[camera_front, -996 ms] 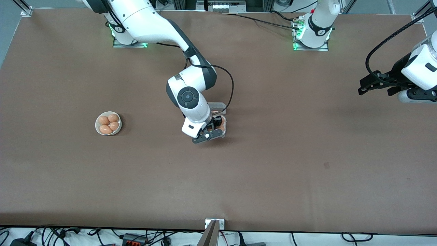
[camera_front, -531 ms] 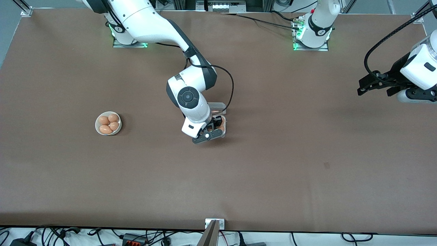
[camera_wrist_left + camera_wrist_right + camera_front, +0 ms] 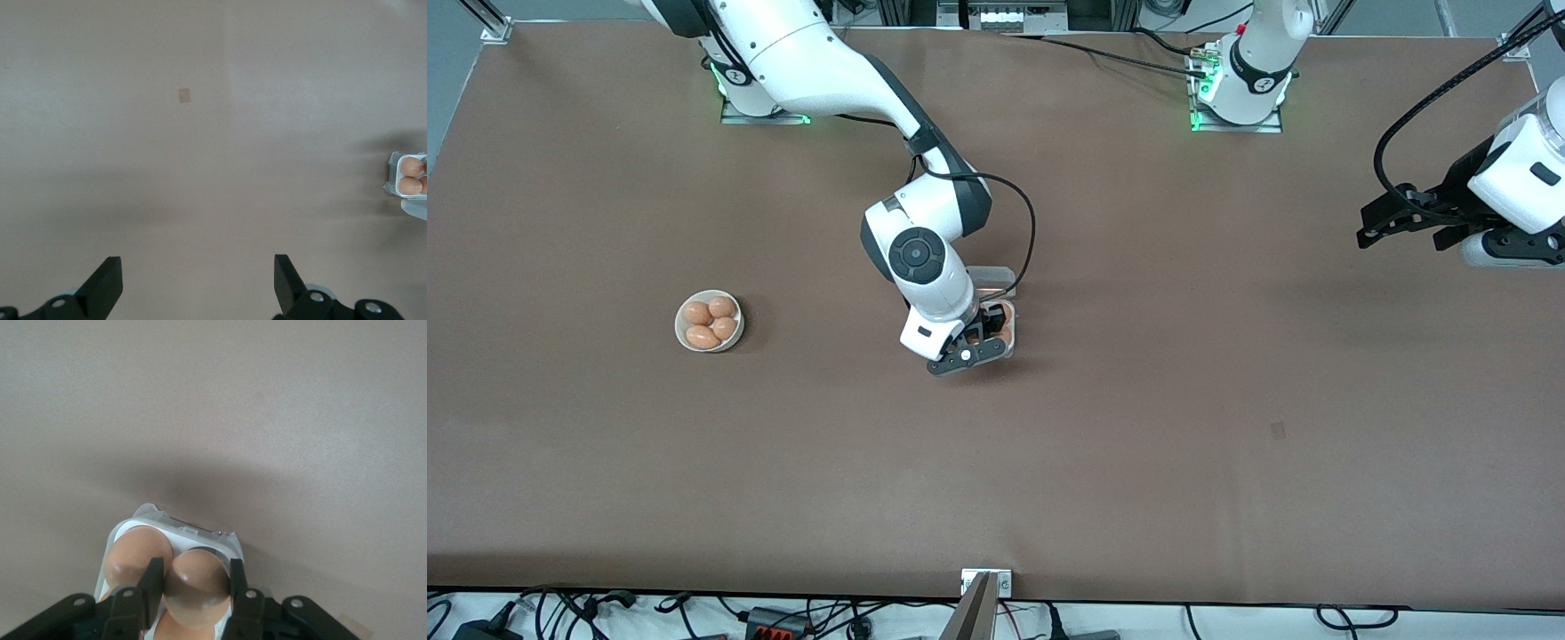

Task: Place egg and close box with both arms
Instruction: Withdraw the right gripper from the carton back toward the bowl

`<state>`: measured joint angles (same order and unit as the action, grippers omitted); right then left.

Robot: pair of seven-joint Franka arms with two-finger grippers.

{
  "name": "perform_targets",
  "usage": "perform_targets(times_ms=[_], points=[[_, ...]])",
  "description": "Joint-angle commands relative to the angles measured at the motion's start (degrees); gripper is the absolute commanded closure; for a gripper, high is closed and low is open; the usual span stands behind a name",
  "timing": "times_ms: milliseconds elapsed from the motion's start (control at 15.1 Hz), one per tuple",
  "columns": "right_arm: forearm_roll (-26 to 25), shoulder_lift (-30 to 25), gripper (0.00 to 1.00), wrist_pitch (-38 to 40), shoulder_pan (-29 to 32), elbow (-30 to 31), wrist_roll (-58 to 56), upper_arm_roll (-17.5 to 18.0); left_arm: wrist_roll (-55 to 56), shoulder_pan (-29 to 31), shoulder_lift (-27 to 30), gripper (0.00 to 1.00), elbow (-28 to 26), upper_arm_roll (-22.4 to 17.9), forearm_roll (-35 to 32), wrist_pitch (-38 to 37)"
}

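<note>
The box (image 3: 1009, 331) is a clear egg case in the middle of the table, with its lid (image 3: 991, 275) open toward the robots' bases. My right gripper (image 3: 983, 334) is down at the box, shut on a brown egg (image 3: 199, 577) at a corner cell. In the right wrist view the right gripper (image 3: 195, 588) has a finger (image 3: 153, 577) on each side of the egg, and another egg (image 3: 133, 557) lies in the cell beside it. My left gripper (image 3: 1371, 229) is open and empty, waiting in the air over the left arm's end of the table. Its view (image 3: 197, 287) shows the box (image 3: 408, 176) far off.
A round white bowl (image 3: 679, 325) with several brown eggs (image 3: 703, 336) stands toward the right arm's end of the table. A small dark mark (image 3: 1278, 431) lies on the brown table surface, nearer the front camera.
The right gripper with the egg has barely moved at the box. The left gripper has shifted very slightly.
</note>
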<state>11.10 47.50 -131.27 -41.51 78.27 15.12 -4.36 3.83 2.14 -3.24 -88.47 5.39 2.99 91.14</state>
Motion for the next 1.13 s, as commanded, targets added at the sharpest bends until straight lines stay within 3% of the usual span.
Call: perform_targets(times_ms=[0,66,399,731,1063], points=[[-0.11,0.22,0.59,-1.19,-0.77,0.13,0.87,-0.56,0.21,0.15,-0.63,0.0,1.54,-0.03,0.53,-0.35],[-0.2,0.05,0.01,-1.19,-0.77,-0.04,1.57,-0.91,0.21,0.15,-0.63,0.0,1.54,-0.03,0.53,-0.35],[-0.2,-3.2,0.0,1.96,-0.33,-0.22,3.95,-2.31,0.21,0.15,-0.63,0.0,1.54,-0.03,0.62,-0.35],[-0.11,-11.8,0.0,15.31,-0.16,-1.1,3.86,-9.25,0.21,0.06,-1.77,0.0,1.54,-0.03,0.53,-0.35],[0.07,-16.73,0.0,28.07,0.02,-1.1,0.62,-23.47,0.21,-0.02,-4.05,0.0,1.02,-0.03,0.44,-1.05]])
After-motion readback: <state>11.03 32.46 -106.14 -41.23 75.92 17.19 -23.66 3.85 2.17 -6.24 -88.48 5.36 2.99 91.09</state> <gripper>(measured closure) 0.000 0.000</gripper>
